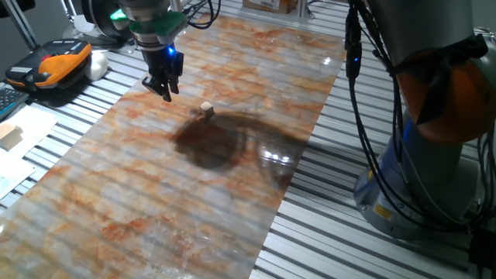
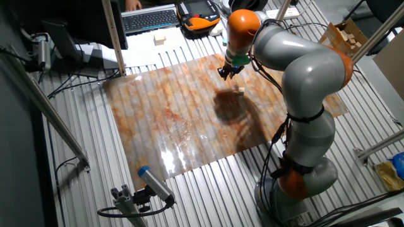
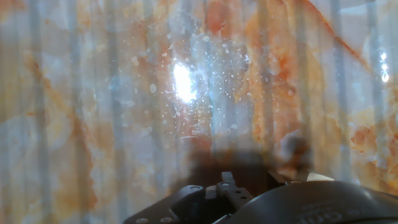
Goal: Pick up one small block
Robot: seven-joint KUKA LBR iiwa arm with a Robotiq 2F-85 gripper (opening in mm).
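Observation:
The small block [image 1: 206, 109] is a tiny tan wooden cube standing on the marbled orange mat [image 1: 155, 194], at the far edge of a dark shadow patch. It also shows in the other fixed view [image 2: 240, 91]. My gripper [image 1: 167, 94] hangs above the mat, to the left of the cube and a little behind it, clear of it. Its dark fingers are partly open and hold nothing. In the other fixed view the gripper [image 2: 226, 74] is up and left of the cube. The hand view shows mat and the hand's housing and fingers.
A larger pale wooden block [image 1: 9, 136] lies on paper at the left edge. An orange and black device [image 1: 54, 63] and a keyboard [image 2: 148, 19] sit beyond the mat. A cardboard box of wooden pieces [image 2: 347, 34] is at the far right. The arm's base [image 1: 434, 170] stands to the right.

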